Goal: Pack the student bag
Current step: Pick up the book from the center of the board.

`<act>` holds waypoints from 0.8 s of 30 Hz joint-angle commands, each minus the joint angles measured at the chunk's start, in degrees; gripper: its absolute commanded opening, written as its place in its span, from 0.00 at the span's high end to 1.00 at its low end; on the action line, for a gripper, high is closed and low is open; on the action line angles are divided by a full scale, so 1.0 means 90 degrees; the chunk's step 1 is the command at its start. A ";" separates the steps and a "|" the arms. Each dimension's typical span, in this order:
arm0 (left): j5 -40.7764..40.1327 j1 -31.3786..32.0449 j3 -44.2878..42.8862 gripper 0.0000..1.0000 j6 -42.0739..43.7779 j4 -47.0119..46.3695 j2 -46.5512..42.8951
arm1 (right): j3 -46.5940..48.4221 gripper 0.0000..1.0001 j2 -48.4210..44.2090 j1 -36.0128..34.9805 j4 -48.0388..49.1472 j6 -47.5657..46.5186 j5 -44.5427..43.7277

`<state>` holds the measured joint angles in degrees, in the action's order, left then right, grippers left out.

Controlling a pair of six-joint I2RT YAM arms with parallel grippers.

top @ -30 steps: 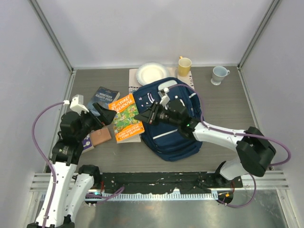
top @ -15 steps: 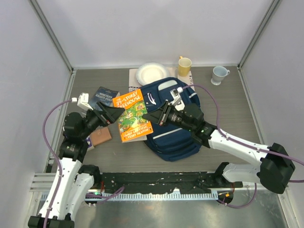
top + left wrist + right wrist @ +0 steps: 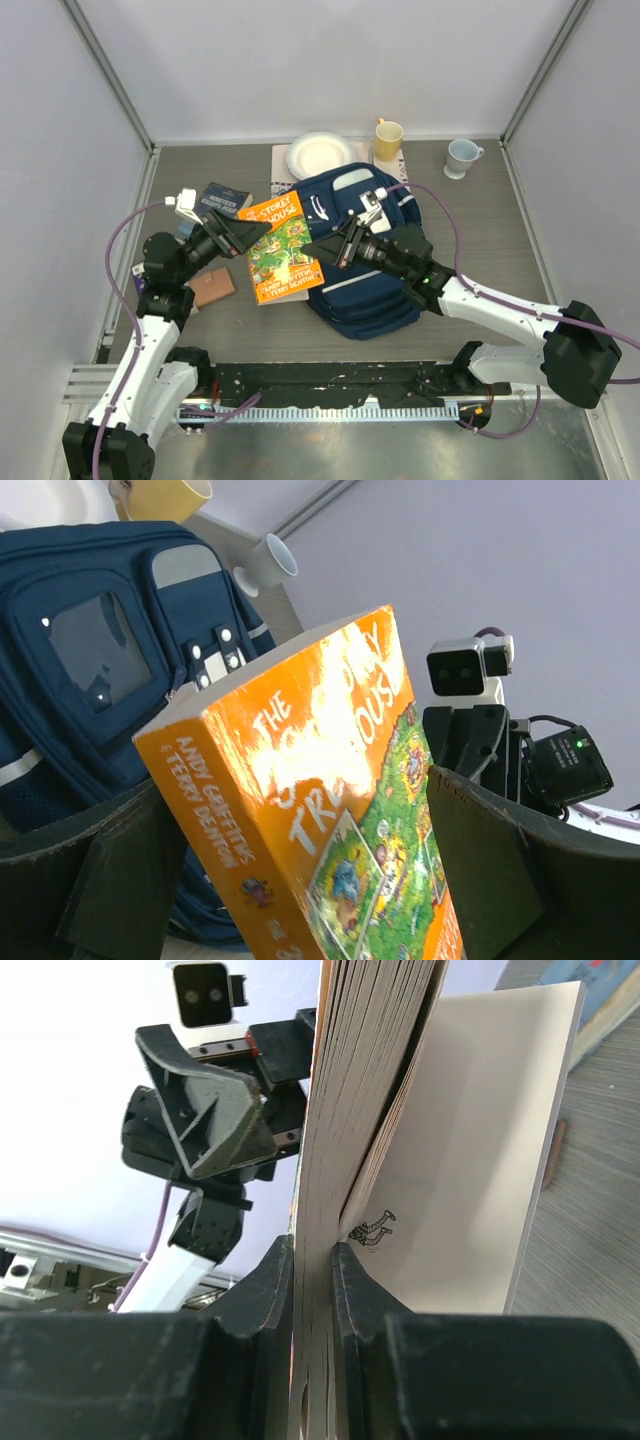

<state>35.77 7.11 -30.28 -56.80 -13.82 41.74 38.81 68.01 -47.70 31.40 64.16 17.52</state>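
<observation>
The student bag point(image 3: 372, 275), a navy backpack, lies flat at the table's middle, its front pockets up point(image 3: 90, 630). An orange picture book point(image 3: 283, 248) hangs tilted in the air just left of the bag. My right gripper point(image 3: 318, 247) is shut on the book's right edge; in the right wrist view its jaws point(image 3: 312, 1260) pinch a block of pages while the back cover point(image 3: 470, 1160) hangs loose. My left gripper point(image 3: 255, 235) stands open at the book's spine side. In the left wrist view the book point(image 3: 330, 760) sits between its wide-apart fingers point(image 3: 120, 870).
A dark blue book point(image 3: 222, 200) and a brown wallet point(image 3: 210, 287) lie left of the orange book. At the back stand a white plate point(image 3: 318, 155), a yellow mug point(image 3: 388, 138) and a pale blue mug point(image 3: 462, 157). Grey walls enclose the table.
The right gripper lifted the orange book off the table and tilted it up beside the bag. The left arm swung right, bringing its open jaws around the book's spine edge.
</observation>
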 commanded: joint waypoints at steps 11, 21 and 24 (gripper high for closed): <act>0.0655 0.0010 -0.0112 0.69 -0.0096 -0.0857 0.0245 | 0.0619 0.99 0.0159 0.0212 -0.0098 -0.0468 0.0106; -0.0555 0.0010 -0.0375 1.00 0.0246 0.0130 -0.0038 | 0.0904 0.20 -0.0845 0.0388 -0.3251 -0.1133 -0.1897; -0.0946 0.0020 -0.0424 1.00 0.0052 -0.0074 -0.0009 | 0.0270 0.18 -0.1334 0.0379 -0.3031 -0.0724 -0.1684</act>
<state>32.73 7.38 -30.20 -55.07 -11.07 42.85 44.58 62.37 -43.97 7.79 56.71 5.98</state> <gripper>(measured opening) 0.307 0.812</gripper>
